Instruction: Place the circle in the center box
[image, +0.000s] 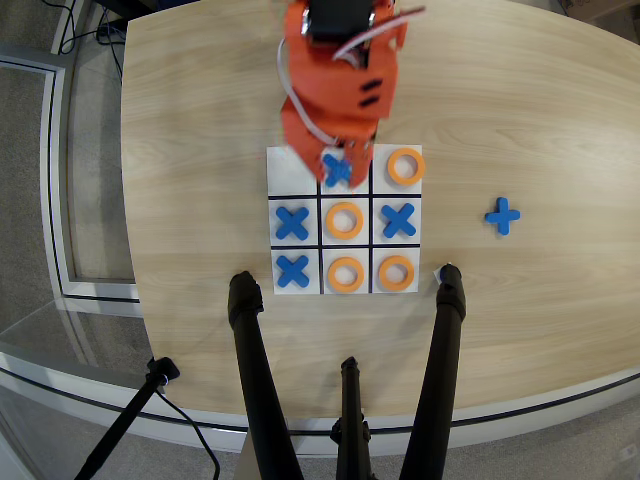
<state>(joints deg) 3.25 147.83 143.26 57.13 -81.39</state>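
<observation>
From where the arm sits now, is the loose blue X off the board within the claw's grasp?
Probably yes: the loose blue X lies alone on bare table right of the board, nothing blocking it, though the claw hovers over the top row.

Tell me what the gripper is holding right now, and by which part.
Nothing, it seems. The flat orange ring lies alone in the white centre cell, clear of the orange gripper, which hangs over the top-middle cell; its jaws cannot be made out.
</observation>
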